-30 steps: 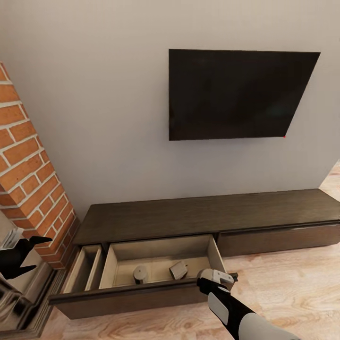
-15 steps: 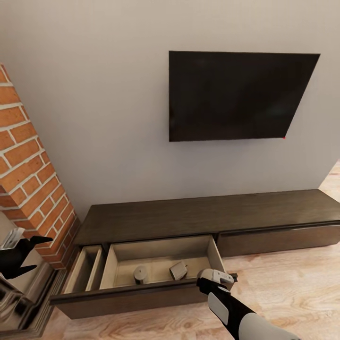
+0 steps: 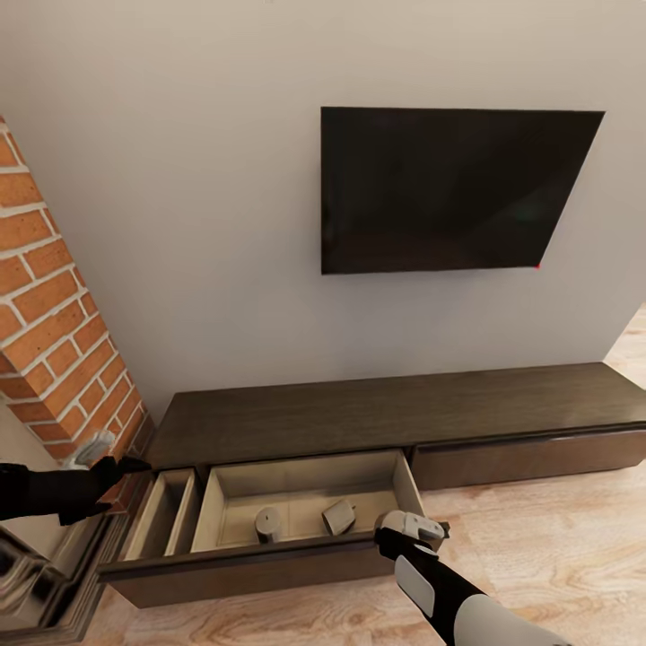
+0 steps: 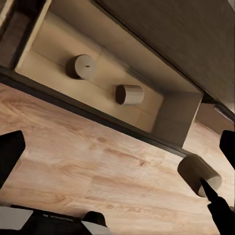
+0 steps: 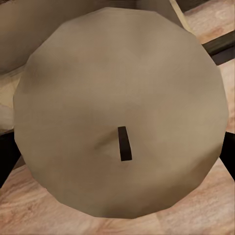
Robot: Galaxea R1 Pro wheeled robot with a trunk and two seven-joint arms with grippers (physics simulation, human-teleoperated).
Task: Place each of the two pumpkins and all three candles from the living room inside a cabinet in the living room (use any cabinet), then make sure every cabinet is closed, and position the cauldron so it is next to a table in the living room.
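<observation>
1 candle point(image 3: 411, 523) sits clamped in the right gripper point(image 3: 414, 529): in the right wrist view its flat wick end point(image 5: 121, 110) fills the space between the 2 dark fingers point(image 5: 7, 156), which press it from either side. In the head view the gripper holds it just above the front rail of the open drawer point(image 3: 296, 502), at the drawer's right front corner. Judgement: it is kept at that height so the candle clears the rail before release.

2 candles lie inside the drawer already, 1 on end point(image 3: 267, 520) and 1 tipped on its side point(image 3: 338, 515), both near the drawer's middle and apart from each other. The left wrist view shows the same pair point(image 4: 81, 66) point(image 4: 129, 94) on the pale floor of the drawer, with the held candle point(image 4: 198, 175) outside the drawer's front corner.

The drawer belongs to the cabinet point(image 3: 395, 417), pulled well out; the cabinet's right drawer front is shut. A narrow compartment point(image 3: 163, 513) beside the drawer, on the fireplace side, looks unoccupied.

The left gripper point(image 3: 99, 467) hangs beside the brick fireplace point(image 3: 54, 314), off the drawer's far end; its fingers point(image 4: 10, 149) stand apart, holding nothing. Judgement: parked clear of the work.

No pumpkins or cauldron near the cabinet.
</observation>
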